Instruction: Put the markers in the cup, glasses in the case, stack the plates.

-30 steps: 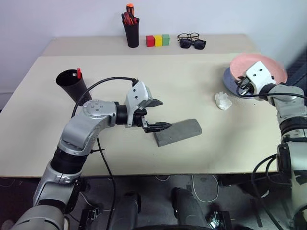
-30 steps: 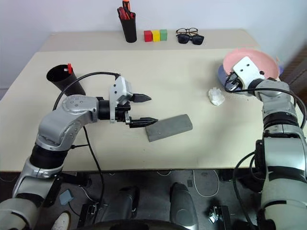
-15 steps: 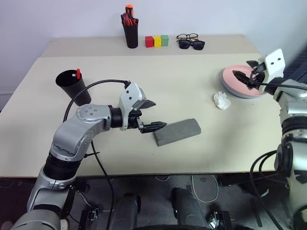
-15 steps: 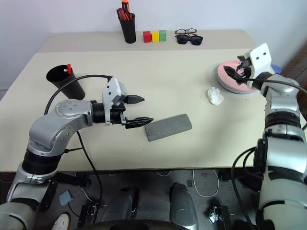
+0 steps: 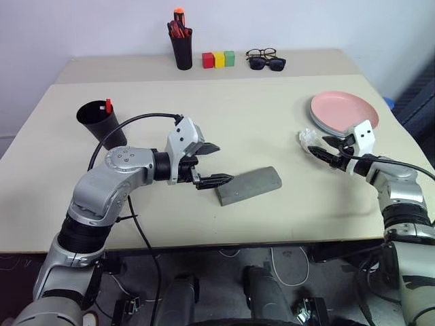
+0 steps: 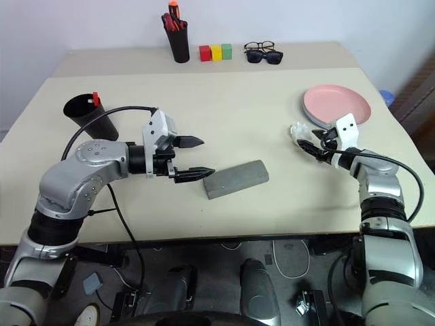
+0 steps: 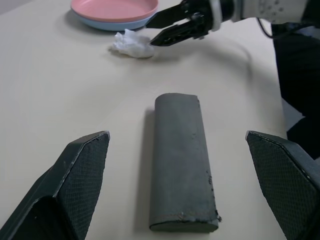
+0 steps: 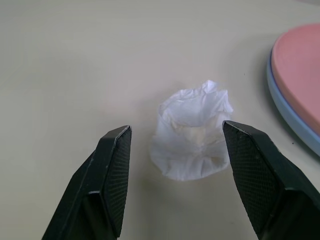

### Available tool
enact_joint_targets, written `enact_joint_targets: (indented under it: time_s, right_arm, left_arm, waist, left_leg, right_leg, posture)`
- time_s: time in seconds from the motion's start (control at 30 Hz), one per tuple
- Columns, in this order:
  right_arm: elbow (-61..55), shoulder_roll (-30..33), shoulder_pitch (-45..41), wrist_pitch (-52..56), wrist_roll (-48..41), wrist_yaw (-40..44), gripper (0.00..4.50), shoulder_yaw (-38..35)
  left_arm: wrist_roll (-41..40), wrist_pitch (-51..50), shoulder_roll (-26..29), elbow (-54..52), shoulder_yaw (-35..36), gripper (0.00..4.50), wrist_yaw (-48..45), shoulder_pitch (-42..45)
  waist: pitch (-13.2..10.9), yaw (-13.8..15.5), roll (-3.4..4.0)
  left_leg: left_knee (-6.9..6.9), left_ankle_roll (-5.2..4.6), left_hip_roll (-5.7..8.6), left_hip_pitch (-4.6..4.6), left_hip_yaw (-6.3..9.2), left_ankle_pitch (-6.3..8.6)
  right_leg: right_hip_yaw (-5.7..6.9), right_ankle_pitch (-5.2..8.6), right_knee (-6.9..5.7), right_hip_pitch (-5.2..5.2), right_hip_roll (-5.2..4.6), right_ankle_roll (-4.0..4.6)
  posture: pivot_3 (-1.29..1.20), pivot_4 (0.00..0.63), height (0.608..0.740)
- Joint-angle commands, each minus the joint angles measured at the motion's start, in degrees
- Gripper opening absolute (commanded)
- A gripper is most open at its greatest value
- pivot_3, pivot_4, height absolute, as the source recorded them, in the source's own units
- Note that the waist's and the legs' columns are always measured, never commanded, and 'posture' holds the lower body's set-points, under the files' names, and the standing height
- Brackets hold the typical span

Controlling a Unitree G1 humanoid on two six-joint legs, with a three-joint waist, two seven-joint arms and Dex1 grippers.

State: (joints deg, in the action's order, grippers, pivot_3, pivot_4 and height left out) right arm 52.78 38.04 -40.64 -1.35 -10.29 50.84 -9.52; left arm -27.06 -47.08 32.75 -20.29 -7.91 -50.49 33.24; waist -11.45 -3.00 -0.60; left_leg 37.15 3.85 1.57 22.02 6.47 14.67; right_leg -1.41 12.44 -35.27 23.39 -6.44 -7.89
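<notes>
On table [image 5: 136, 88]: two stacked plates [image 5: 343, 112], one case [image 5: 249, 185], perhaps one marker [image 5: 108, 106]; left end effector wide, right part open.

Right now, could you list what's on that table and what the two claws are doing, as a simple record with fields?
plates: salmon pink plate stacked on light blue plate
case: grey oblong spectacle case, shut, lying flat
cup: tapered black cup, red-capped marker inside
left gripper: open, beside the case
right gripper: part open, either side of crumpled white tissue
back edge: pen holder, coloured blocks, spectacles
</notes>
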Motion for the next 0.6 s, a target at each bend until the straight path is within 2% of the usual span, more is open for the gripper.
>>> enact_joint_targets:
  time_s: [0.03, 0.23, 0.33, 0.47, 0.6]
  right_arm:
    - [5.09, -1.65, -3.67, -2.74, 0.86, -1.65, 2.92, -0.08]
    - [13.21, -4.6, -7.95, -5.93, 4.3, -5.88, 2.92, 1.56]
    - [15.8, -5.17, -9.41, -7.3, 5.44, -8.87, 2.04, 1.61]
    - [16.2, -4.84, -10.42, -9.61, 6.63, -10.86, 0.1, 1.93]
    - [15.4, -3.71, -11.15, -12.23, 7.18, -12.89, 0.04, 1.52]
  left_arm:
    - [-1.52, 0.51, 0.79, -2.91, 1.63, 4.5, 0.09, -0.21]
    - [-2.19, -0.26, 1.86, -4.27, 2.15, 4.5, 1.27, -0.96]
    - [-2.1, -0.34, 2.36, -4.6, 2.19, 4.5, 1.82, -1.24]
    - [-2.45, -0.57, 2.23, -4.89, 2.2, 4.5, 2.74, -1.28]
    - [-2.46, -0.45, 2.01, -4.95, 1.79, 4.5, 3.4, -1.34]
  waist:
    - [0.0, -0.01, 0.0]
    - [0.0, -0.05, 0.0]
    - [0.0, -0.07, 0.0]
    - [0.0, -0.14, 0.0]
    - [0.0, -0.31, 0.0]
  left_leg:
    - [0.0, 0.0, 0.0, 0.0, 0.0, 0.0]
    - [-0.03, 0.0, 0.0, 0.03, 0.01, 0.0]
    - [-0.03, 0.0, 0.0, 0.02, 0.01, 0.0]
    - [-0.03, 0.01, 0.0, 0.03, 0.01, 0.0]
    - [-0.05, 0.01, 0.0, 0.03, 0.02, 0.0]
  right_leg:
    - [0.0, 0.0, 0.01, 0.0, 0.0, 0.0]
    - [0.0, 0.0, 0.04, 0.02, 0.0, -0.01]
    - [0.0, 0.0, 0.04, 0.01, 0.0, 0.0]
    - [0.0, 0.0, 0.04, 0.01, 0.0, 0.0]
    - [0.0, 0.0, 0.05, 0.01, 0.0, -0.01]
  posture:
    - [0.0, 0.15, 0.74]
    - [0.0, 0.15, 0.74]
    - [0.0, 0.15, 0.74]
    - [0.0, 0.15, 0.74]
    - [0.0, 0.15, 0.74]
